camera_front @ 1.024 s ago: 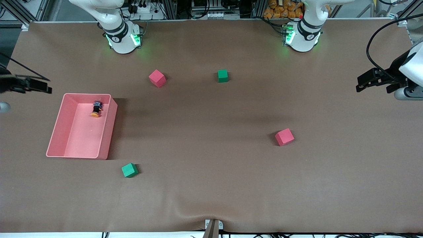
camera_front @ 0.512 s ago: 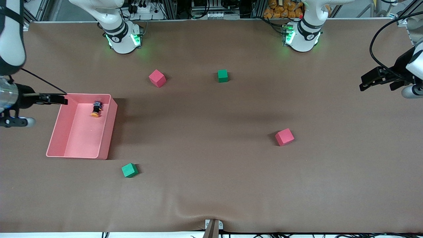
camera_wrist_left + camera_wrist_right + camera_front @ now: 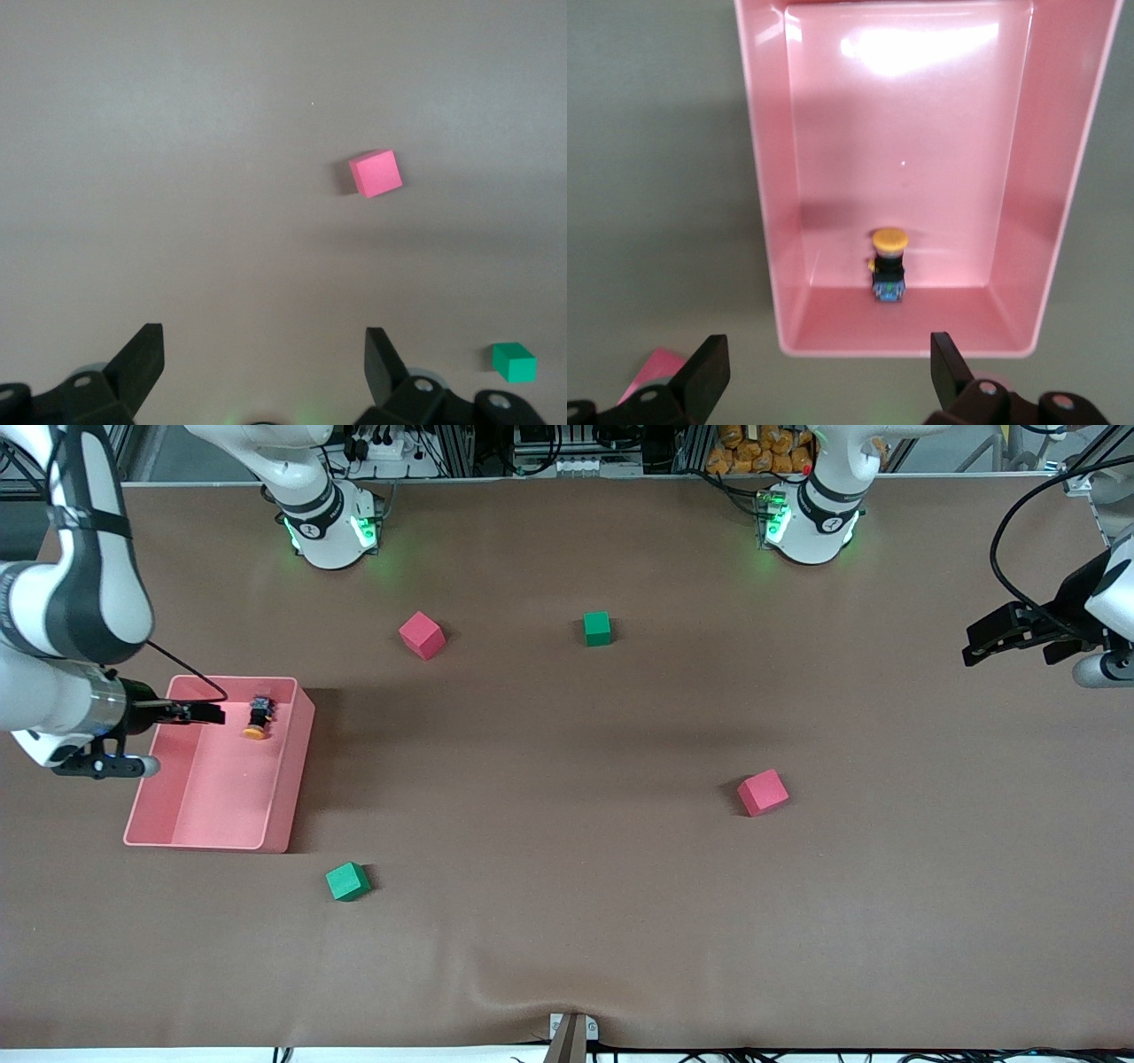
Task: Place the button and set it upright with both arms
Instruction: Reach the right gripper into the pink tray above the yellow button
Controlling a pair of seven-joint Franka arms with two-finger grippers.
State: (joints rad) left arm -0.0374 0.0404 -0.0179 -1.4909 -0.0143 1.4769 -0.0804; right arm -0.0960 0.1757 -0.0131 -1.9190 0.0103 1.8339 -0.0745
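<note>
The button [image 3: 257, 719] lies on its side in the pink bin [image 3: 292, 779], near the bin's end closest to the robot bases. Its orange cap points toward the front camera. The right wrist view shows the button [image 3: 889, 266] low inside the bin [image 3: 757, 177]. My right gripper [image 3: 202, 712] hangs open over that same end of the bin, beside the button and apart from it. Its fingers [image 3: 709, 367] hold nothing. My left gripper [image 3: 972, 645] waits open and empty over the left arm's end of the table; its fingers [image 3: 146, 354] stand wide above bare mat.
Two red cubes [image 3: 422, 635] [image 3: 763, 792] and two green cubes [image 3: 597, 628] [image 3: 347, 881] are scattered on the brown mat. The left wrist view shows one red cube [image 3: 375, 173] and one green cube [image 3: 514, 362].
My right arm has swung in from the table's end, carrying its gripper over the bin toward the button. The left gripper has barely shifted. The button has not moved.
</note>
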